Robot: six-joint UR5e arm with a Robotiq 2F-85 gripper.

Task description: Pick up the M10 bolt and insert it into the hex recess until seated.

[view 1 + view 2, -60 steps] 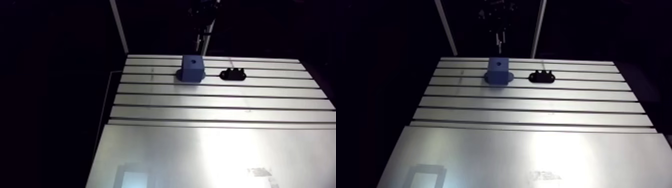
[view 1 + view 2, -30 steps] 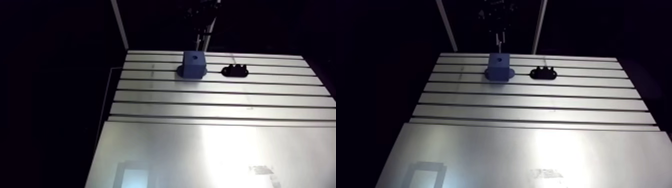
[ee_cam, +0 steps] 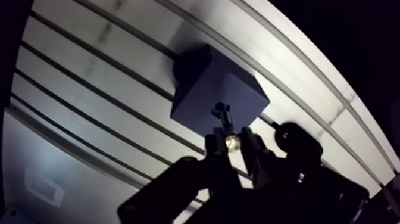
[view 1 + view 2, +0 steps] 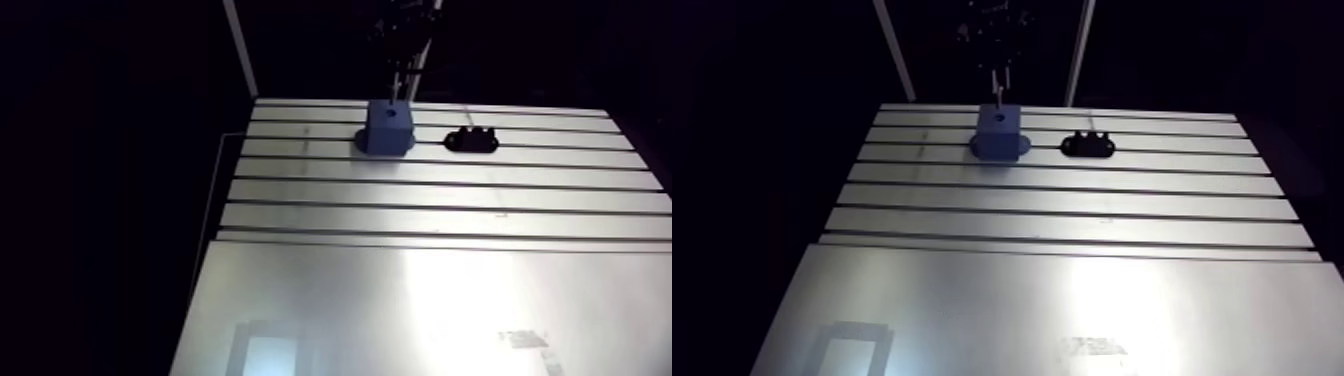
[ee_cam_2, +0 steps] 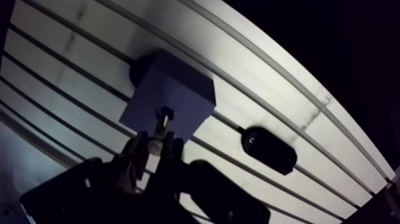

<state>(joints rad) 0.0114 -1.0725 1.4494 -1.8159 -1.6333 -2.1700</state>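
Bolt [image 3: 227,128] gripped at its head end between the 2 fingers [image 3: 213,149] of the gripper [image 3: 232,143], shank pointing down. Its tip is at the hole [image 3: 220,108] in the top of the blue block [image 3: 205,89]; whether they touch cannot be told. The block stands near the far edge of the table [image 4: 1072,300]. 1 black holder [image 5: 269,149] lies beside it, apart. Slotted surface, then smooth plate, spread out nearer the camera.

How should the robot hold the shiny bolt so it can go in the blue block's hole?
Probably by the head end, coming from above. The pincer grips the bolt that way: its shiny head is pinched, and the thin shank sticks out free, pointing at the hole in the top of the blue block.
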